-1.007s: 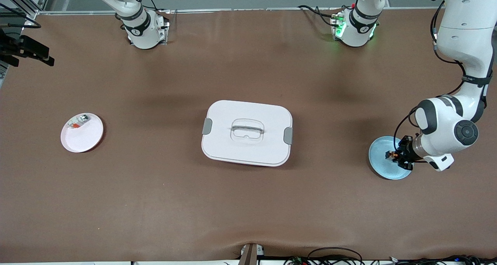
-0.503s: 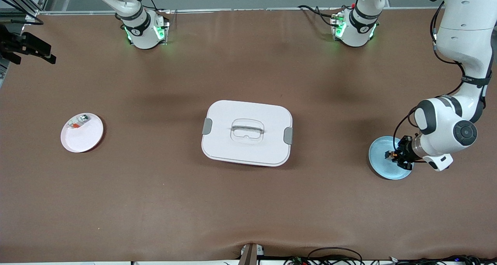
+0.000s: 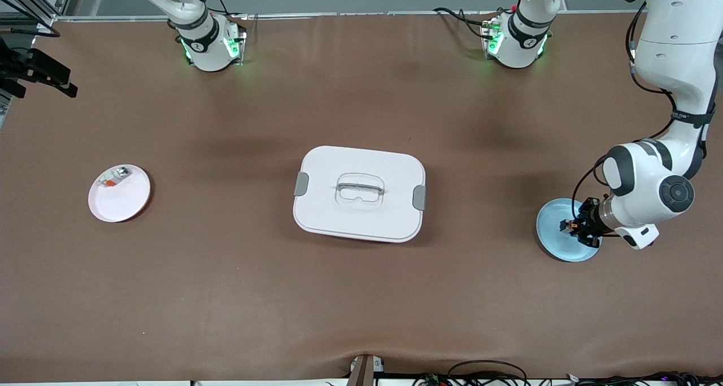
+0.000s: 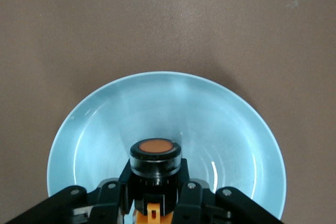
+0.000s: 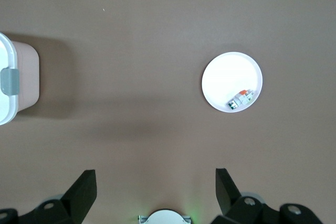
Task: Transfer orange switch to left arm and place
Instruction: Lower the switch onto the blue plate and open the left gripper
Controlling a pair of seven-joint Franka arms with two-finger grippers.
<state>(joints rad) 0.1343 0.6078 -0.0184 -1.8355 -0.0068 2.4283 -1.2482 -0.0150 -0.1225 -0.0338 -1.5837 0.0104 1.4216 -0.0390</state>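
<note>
Front view: brown surface. The box, white with grey latches, sits mid-surface. A white plate lies toward the right arm's end, carrying a small silver-and-clear part at the rim nearest the bases. A blue plate lies toward the left arm's end. The left arm comes down from its base and bends over that blue plate; the left claw is low over it, clenched on the orange switch. The right arm waits high over its own end of the surface, with its claw at the upper left edge of this view.

Left wrist view: the left claw grips the orange switch by its black body, orange cap facing the camera, over the blue plate's middle. I can't tell whether the switch touches the plate.

Right wrist view: the right claw is released, fingers wide apart, nothing between them, high over bare surface. The white plate with the silver-and-clear part shows below it, and one latched end of the box sits at the frame edge.
</note>
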